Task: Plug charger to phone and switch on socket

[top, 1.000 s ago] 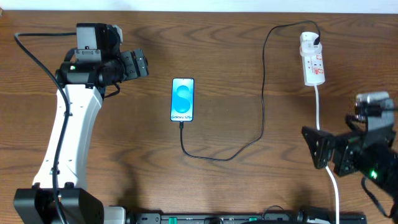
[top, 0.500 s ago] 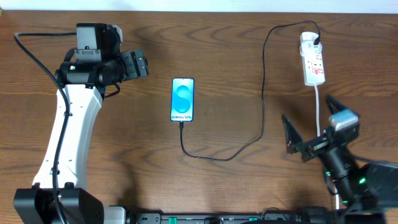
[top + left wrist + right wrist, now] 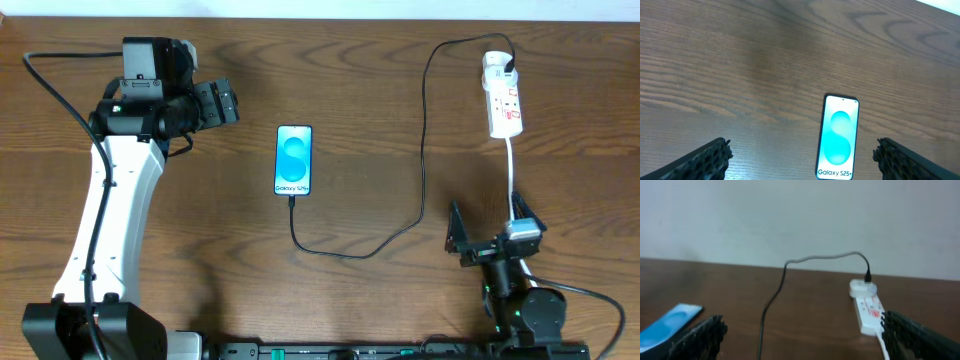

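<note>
The phone (image 3: 294, 160) lies flat mid-table, its screen lit blue-green with "Galaxy S25+". The black charger cable (image 3: 420, 150) runs from the phone's near end in a loop to its black plug in the far end of the white socket strip (image 3: 503, 96) at the back right. My left gripper (image 3: 222, 103) is open and empty, left of the phone; the phone shows between its fingers in the left wrist view (image 3: 838, 137). My right gripper (image 3: 495, 235) is open and empty at the front right, facing the socket (image 3: 867, 311) and cable (image 3: 771, 305).
The socket's thick white cord (image 3: 514, 170) runs toward the front edge, passing by my right gripper. A pale wall (image 3: 800, 220) stands behind the table's far edge. The left arm's white link (image 3: 110, 210) spans the left side.
My right arm has come down and swung round, its gripper now low and pointing at the socket. The left arm, phone and cable have not moved.
</note>
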Motion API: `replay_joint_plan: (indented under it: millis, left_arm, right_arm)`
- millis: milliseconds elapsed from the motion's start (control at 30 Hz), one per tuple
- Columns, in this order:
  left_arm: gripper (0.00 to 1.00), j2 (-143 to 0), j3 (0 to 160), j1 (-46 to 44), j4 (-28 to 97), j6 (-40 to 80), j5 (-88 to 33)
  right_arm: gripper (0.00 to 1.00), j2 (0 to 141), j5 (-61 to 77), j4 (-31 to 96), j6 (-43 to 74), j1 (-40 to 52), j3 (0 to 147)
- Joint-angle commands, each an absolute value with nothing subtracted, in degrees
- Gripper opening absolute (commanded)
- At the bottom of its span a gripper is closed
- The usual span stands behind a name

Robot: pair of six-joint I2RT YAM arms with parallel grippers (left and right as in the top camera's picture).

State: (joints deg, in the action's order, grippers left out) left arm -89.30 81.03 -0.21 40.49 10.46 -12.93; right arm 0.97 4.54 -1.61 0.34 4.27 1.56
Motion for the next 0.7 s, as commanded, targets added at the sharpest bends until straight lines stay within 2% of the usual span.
replay_joint_plan:
  millis: [0, 167, 667]
  left_arm:
    - [0.95, -88.79, 81.32, 0.05, 40.51, 9.93, -12.36]
    - [0.95, -88.79, 81.32, 0.05, 40.51, 9.93, -12.36]
    - [0.95, -88.79, 81.32, 0.05, 40.51, 9.93, -12.36]
  right_arm:
    - [0.99, 0.3, 1.96, 0.08, 1.1, 4.64, 0.32]
    - [0.99, 0.3, 1.63, 4.27, 0.82, 4.6, 0.32]
    - [0.99, 0.32, 2.0, 4.14, 0.8, 4.16, 0.32]
